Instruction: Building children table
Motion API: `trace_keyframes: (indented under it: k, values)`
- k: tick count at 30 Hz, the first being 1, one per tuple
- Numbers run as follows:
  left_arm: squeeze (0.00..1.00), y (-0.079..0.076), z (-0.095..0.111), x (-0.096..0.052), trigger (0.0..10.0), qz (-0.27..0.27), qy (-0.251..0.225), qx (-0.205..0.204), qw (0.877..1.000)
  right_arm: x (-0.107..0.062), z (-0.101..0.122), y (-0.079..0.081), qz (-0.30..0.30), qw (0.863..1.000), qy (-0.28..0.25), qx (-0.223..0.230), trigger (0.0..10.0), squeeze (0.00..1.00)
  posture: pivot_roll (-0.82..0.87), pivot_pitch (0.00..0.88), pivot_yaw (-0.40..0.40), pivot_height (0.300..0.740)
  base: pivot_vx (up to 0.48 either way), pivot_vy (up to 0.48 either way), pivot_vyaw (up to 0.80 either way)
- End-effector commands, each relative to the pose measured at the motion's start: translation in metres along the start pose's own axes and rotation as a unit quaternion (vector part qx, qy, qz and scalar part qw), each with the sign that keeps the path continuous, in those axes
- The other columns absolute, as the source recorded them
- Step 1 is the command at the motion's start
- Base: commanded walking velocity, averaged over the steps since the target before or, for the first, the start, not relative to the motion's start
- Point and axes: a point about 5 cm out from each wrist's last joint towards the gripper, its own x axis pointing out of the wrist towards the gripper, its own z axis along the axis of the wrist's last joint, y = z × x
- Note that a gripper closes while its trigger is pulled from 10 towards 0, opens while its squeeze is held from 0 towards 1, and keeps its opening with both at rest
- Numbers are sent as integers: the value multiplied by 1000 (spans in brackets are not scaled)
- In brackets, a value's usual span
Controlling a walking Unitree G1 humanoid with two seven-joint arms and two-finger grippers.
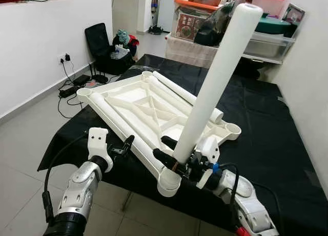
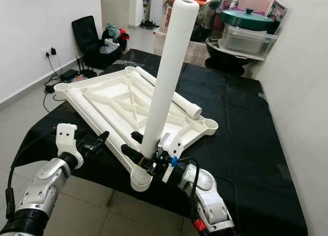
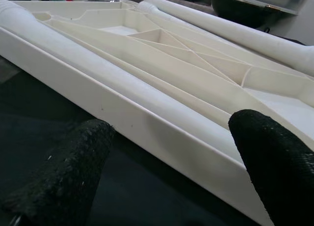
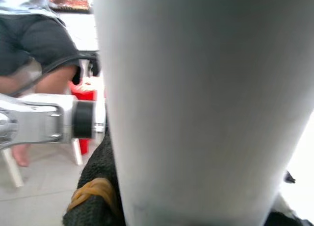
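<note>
A white plastic table top [image 1: 138, 100] lies upside down on a black cloth [image 1: 266, 133]. My right gripper [image 1: 170, 151] is shut on a long white tube leg [image 1: 215, 77] and holds it nearly upright, tilted back to the right. The leg's lower end is close above the near corner socket [image 1: 169, 182]. Three more white legs [image 1: 177, 90] lie on the table top. My left gripper [image 1: 124, 146] is open at the table top's near left rim [image 3: 147, 123], with one black finger [image 3: 64, 172] on either side of the view and nothing held.
A black chair [image 1: 100, 41] with bags stands at the back left, with cables and a power strip [image 1: 72, 85] on the floor. Shelves with tubs and pots [image 1: 266, 36] line the back right. A seated person [image 4: 29, 44] is beyond my left arm [image 4: 44, 123].
</note>
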Motion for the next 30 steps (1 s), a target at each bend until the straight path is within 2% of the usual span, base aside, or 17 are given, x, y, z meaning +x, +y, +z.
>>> trace_keyframes:
  k: [1, 2, 3, 5, 6, 7, 8, 10, 11, 13, 21, 23, 24, 25, 28, 29, 30]
  values:
    - [0, -2, -5, 0, 10000, -3, 13, -7, 1000, -24, -53, -20, -128, 979, 151, 48, 10000, 0, 51, 0, -116, 740, 0, 0, 0]
    - [0, -3, -6, 0, 10000, -3, 13, -7, 1000, -27, -58, -30, -192, 965, 170, 51, 10000, 0, 50, 0, -116, 740, 0, 0, 0]
    - [0, -3, -6, 0, 10000, -3, 13, -7, 1000, -27, -58, -30, -192, 965, 170, 51, 10000, 0, 50, 0, -116, 740, 0, 0, 0]
    - [0, -2, -6, 0, 10000, -1, 13, -7, 1000, -34, -63, -45, -290, 936, 194, 41, 10000, 0, 50, 0, -117, 740, 0, 0, 0]
    - [0, -2, -6, 0, 10000, -1, 13, -7, 1000, -34, -63, -45, -290, 936, 194, 41, 10000, 0, 50, 0, -117, 740, 0, 0, 0]
    - [0, -3, -6, 0, 10000, 0, 13, -8, 1000, -39, -64, -51, -334, 922, 192, 45, 10000, 0, 50, 0, -118, 740, 0, 0, 0]
    - [0, -3, -6, 0, 10000, 0, 13, -8, 1000, -39, -64, -51, -334, 922, 192, 45, 10000, 0, 50, 0, -118, 740, 0, 0, 0]
    - [0, -3, -6, 0, 10000, 0, 14, -9, 1000, -48, -65, -62, -408, 893, 181, 62, 10000, 0, 46, 0, -115, 740, 0, 0, 0]
    - [0, -3, -6, 0, 10000, 0, 14, -9, 1000, -48, -65, -62, -408, 893, 181, 62, 10000, 0, 46, 0, -115, 740, 0, 0, 0]
    - [0, -3, -7, 0, 10000, 0, 14, -10, 1000, -53, -67, -65, -443, 876, 177, 77, 10000, 0, 46, 0, -117, 740, 0, 0, 0]
    - [0, -3, -7, 1, 10000, 0, 15, -11, 1000, -53, -74, -63, -464, 858, 185, 119, 10000, 0, 45, 0, -120, 740, 0, 0, 0]
    - [0, -3, -7, 1, 10000, 1, 15, -12, 1000, -53, -78, -62, -477, 848, 193, 126, 10000, 0, 47, 0, -121, 740, 0, 0, 0]
    - [0, -4, -8, 1, 10000, 2, 15, -12, 1000, -54, -80, -63, -494, 836, 204, 121, 10000, 0, 48, 0, -123, 740, 0, 0, 0]
    - [0, -4, -8, 1, 10000, 2, 15, -12, 1000, -54, -80, -63, -494, 836, 204, 121, 10000, 0, 48, 0, -123, 740, 0, 0, 0]
    - [0, -3, -8, 1, 10000, 6, 17, -10, 1000, -66, -84, -70, -574, 779, 231, 105, 10000, 0, 49, 0, -125, 740, 0, 0, 0]
    - [0, -3, -9, 1, 10000, 7, 17, -10, 1000, -68, -82, -72, -594, 764, 227, 104, 10000, 0, 48, 0, -125, 740, 0, 0, 0]
    - [0, -3, -9, 1, 10000, 7, 17, -10, 1000, -68, -82, -72, -594, 764, 227, 104, 10000, 0, 48, 0, -125, 740, 0, 0, 0]
